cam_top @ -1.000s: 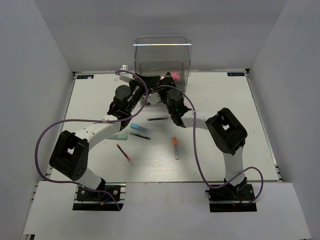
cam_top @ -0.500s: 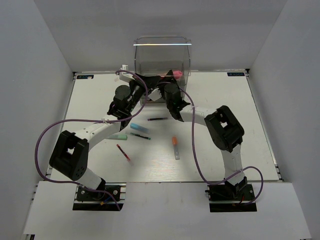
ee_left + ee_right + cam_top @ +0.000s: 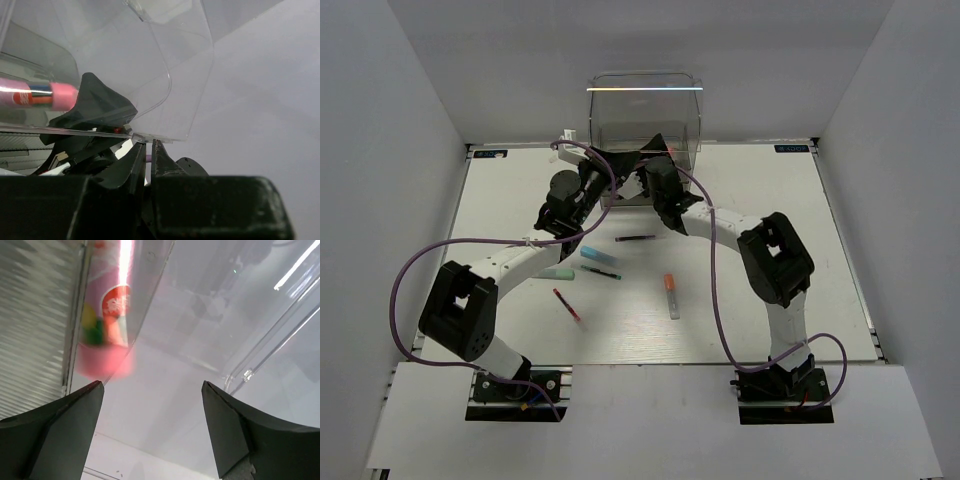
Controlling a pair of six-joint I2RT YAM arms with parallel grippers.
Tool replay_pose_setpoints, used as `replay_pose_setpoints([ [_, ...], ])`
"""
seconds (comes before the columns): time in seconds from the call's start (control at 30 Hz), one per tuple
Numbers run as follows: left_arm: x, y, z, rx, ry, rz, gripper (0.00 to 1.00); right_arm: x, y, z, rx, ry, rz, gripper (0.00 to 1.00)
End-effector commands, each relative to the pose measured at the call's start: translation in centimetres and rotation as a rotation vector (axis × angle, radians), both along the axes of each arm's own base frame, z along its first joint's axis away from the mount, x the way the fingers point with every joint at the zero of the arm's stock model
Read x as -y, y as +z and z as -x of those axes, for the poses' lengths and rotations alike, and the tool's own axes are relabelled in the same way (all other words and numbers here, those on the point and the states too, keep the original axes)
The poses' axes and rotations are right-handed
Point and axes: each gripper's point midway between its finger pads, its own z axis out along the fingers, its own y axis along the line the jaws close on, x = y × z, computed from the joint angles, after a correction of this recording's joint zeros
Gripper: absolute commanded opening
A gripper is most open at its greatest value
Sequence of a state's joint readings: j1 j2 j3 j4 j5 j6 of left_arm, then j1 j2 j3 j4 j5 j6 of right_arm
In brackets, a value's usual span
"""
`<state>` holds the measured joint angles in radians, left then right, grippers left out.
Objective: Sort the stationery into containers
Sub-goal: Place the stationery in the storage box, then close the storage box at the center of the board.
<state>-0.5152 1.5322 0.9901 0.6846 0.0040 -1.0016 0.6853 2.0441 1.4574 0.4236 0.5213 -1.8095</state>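
The clear container (image 3: 645,105) stands at the table's far edge, with its lid raised open. My left gripper (image 3: 148,142) is shut, its tips pinching the raised lid's clear edge (image 3: 165,136). My right gripper (image 3: 153,385) is open wide inside the container, nothing between its fingers. The chunky pink tube (image 3: 109,315) lies loose and blurred against the container wall, just beyond the right gripper's left finger. Through the plastic the left wrist view shows the pink tube (image 3: 35,95) too. From above, both grippers (image 3: 630,170) crowd the container's front and hide the tube.
Loose on the table behind the arms lie a thin dark pen (image 3: 636,238), a light blue marker (image 3: 597,255), another dark pen (image 3: 601,271), a pale green marker (image 3: 558,272), a red-white pen (image 3: 567,305) and an orange-grey marker (image 3: 671,295).
My right gripper has opened and let go of the pink tube inside the container, after reaching slightly further in. The left arm and the pens on the table have not moved.
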Motion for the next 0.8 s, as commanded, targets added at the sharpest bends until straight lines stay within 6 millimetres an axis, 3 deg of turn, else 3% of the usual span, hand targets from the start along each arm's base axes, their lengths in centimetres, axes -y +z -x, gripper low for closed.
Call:
replay_pose_setpoints([
  [0.0, -0.7, 2.4, 0.2, 0.073, 0.02, 0.021, 0.11, -0.1, 0.4, 0.5, -0.065, 0.037, -0.015, 0.85],
  [0.17, -0.7, 2.4, 0.2, 0.073, 0.02, 0.021, 0.11, -0.2, 0.7, 2.0, -0.087, 0.096, -0.051, 0.85],
  [0.2, -0.7, 2.4, 0.2, 0.073, 0.02, 0.021, 0.11, -0.4, 1.5, 2.4, -0.085, 0.125, -0.077, 0.85],
  [0.23, -0.7, 2.4, 0.2, 0.073, 0.02, 0.021, 0.11, -0.6, 1.0, 2.9, -0.102, 0.147, -0.091, 0.85],
  [0.27, -0.7, 2.4, 0.2, 0.073, 0.02, 0.021, 0.11, -0.5, 2.2, 3.8, -0.096, 0.176, -0.117, 0.85],
  [0.33, -0.7, 2.4, 0.2, 0.073, 0.02, 0.021, 0.11, -0.6, 1.1, 4.8, -0.135, 0.215, -0.132, 0.84],
  [0.37, -0.7, 2.4, 0.2, 0.073, 0.02, 0.021, 0.11, -0.6, 2.0, 5.8, -0.131, 0.249, -0.146, 0.84],
  [0.43, -0.7, 2.4, 0.2, 0.073, 0.02, 0.021, 0.11, -1.2, 1.0, 7.2, -0.167, 0.315, -0.167, 0.83],
  [0.47, -0.9, 2.4, 0.0, 0.072, 0.029, 0.023, 0.11, -0.6, 1.9, 8.3, -0.163, 0.332, -0.175, 0.83],
  [0.5, -0.9, 2.4, 0.0, 0.072, 0.029, 0.023, 0.11, -0.5, 0.6, 9.2, -0.197, 0.348, -0.167, 0.83],
  [0.53, -0.9, 2.4, 0.0, 0.072, 0.029, 0.023, 0.11, -0.7, 1.3, 10.3, -0.204, 0.392, -0.197, 0.81],
  [0.57, -0.8, 2.5, 0.1, 0.067, 0.027, 0.03, 0.11, -0.2, -1.0, 11.4, -0.257, 0.395, -0.177, 0.8],
  [0.6, -1.0, 2.2, -0.1, 0.059, 0.036, 0.028, 0.11, 0.1, -1.1, 12.4, -0.286, 0.404, -0.175, 0.8],
  [0.63, -1.0, 1.7, 0.0, 0.044, 0.034, 0.029, 0.11, 0.4, -1.4, 13.5, -0.329, 0.42, -0.186, 0.75],
  [0.7, -0.6, 1.1, 0.3, 0.029, 0.023, 0.031, 0.11, 1.7, -4.1, 15.7, -0.468, 0.38, -0.191, 0.68],
  [0.77, -0.6, -0.4, 0.4, -0.009, 0.021, 0.023, 0.11, 2.2, -4.1, 17.1, -0.562, 0.351, -0.3, 0.55],
])
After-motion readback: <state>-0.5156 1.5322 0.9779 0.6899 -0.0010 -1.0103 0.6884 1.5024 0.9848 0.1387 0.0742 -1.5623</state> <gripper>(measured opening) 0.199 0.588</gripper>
